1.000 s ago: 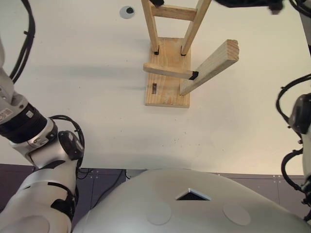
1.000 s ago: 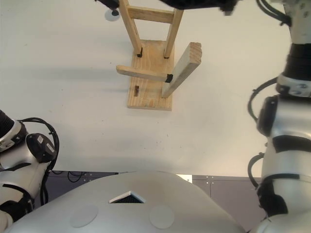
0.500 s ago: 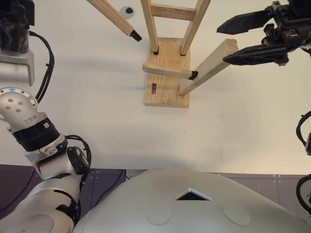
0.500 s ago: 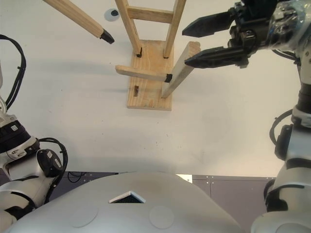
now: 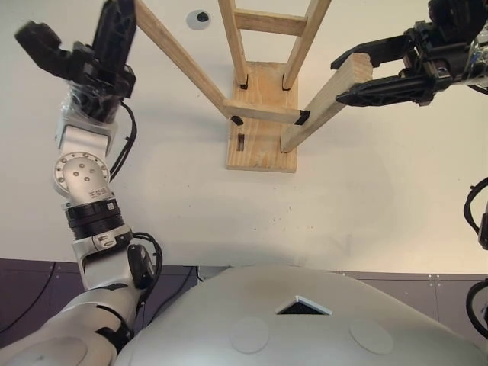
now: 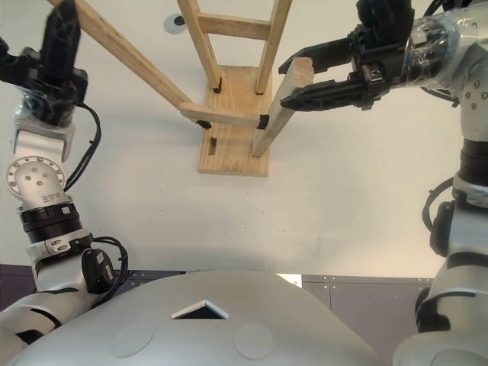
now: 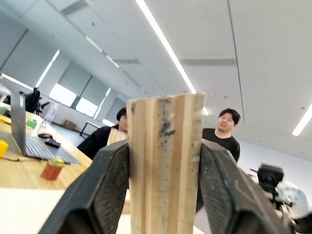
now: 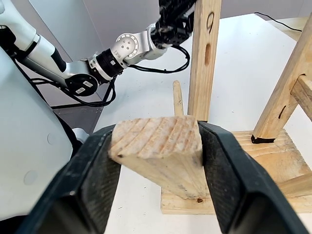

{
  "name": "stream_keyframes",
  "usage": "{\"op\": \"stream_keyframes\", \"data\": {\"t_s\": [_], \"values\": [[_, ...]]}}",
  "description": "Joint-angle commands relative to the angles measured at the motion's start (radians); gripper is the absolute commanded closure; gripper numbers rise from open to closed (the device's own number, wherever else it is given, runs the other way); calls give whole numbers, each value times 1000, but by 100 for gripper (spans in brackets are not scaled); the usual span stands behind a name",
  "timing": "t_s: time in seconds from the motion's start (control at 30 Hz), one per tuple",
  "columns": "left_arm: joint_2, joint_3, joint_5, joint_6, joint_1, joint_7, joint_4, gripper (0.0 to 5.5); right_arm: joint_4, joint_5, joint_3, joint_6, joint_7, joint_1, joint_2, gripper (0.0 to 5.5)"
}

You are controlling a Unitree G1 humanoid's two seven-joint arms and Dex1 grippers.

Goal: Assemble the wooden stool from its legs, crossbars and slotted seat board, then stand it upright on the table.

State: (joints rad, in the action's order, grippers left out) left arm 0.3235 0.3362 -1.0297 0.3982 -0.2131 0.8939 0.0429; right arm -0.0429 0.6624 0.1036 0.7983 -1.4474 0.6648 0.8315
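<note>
The slotted seat board [image 5: 263, 149] lies flat on the white table. Two legs joined by a crossbar [image 5: 268, 20] stand in its far slots. A third leg [image 5: 324, 107] leans to the right from the near right corner, and a crossbar [image 5: 263, 113] sticks out from it. My right gripper [image 5: 352, 74] is shut on that leg's top end [image 8: 156, 146]. My left gripper [image 5: 126, 27] is shut on the fourth leg [image 5: 183, 65], which slants down. Its black tip [image 5: 236, 120] touches the loose end of the crossbar, above the open slot [image 5: 241, 139].
A small white disc with a black spot [image 5: 200, 17] lies on the table behind the stool. The table's front edge [image 5: 305, 267] runs close to me, with bare white surface to both sides of the board.
My left arm has swung the fourth leg down and to the right until its tip met the crossbar's end. My right gripper moved left and shut on the leaning leg's top.
</note>
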Motion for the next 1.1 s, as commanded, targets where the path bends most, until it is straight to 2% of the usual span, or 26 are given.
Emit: {"op": "stream_keyframes", "data": {"t_s": [0.03,0.17,0.37,0.67,0.87,1.1], "values": [[-4,-19,41,9,-15,62,116,349,11,-10,32,1,-34,29,-3,314],[17,-13,55,33,-5,88,138,349,10,-19,47,-9,-36,28,-4,314],[164,-49,97,128,-23,148,65,349,4,-18,44,-12,-24,17,-6,314],[326,-116,140,244,-67,226,-35,351,-21,-10,33,-14,-5,-20,-11,314],[364,-111,170,234,-80,259,-12,351,-22,-9,32,-19,-1,-27,-11,315],[390,-32,121,277,-111,274,-7,351,-16,-12,35,-25,-3,-25,-11,316]]}}
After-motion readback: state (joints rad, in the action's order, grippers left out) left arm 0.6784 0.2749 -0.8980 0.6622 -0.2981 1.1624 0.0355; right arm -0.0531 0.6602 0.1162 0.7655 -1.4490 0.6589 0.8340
